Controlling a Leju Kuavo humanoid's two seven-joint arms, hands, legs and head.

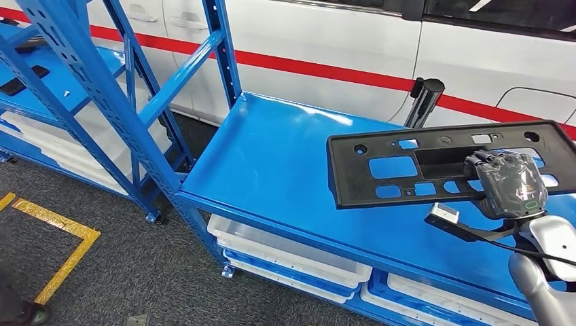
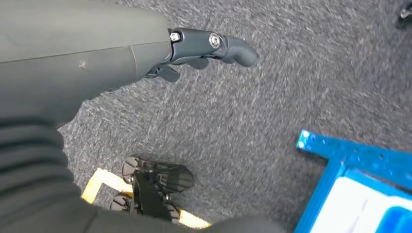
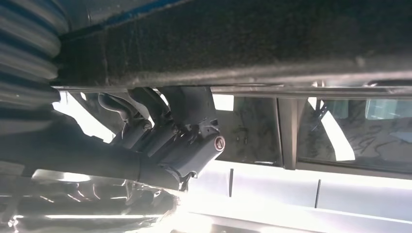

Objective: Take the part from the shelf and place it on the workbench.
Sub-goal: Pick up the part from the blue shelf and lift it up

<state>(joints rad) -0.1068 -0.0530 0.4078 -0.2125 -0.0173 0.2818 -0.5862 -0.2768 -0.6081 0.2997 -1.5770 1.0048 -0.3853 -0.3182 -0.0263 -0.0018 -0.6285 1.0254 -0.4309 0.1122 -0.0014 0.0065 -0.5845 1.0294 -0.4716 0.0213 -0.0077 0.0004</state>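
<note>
One hand carries your load — the right hand (image 1: 506, 185) grips the black part (image 1: 407, 166) toward its right end, holding it flat above the right end of the blue workbench (image 1: 272, 149), not yet resting on it. Your left hand (image 2: 204, 48) hangs over the carpet with nothing in it, fingers open and nearly straight. Watch the grip: it sits toward one end, so the long free end could sag or twist — and strike the bench first if you lower unevenly.
</note>
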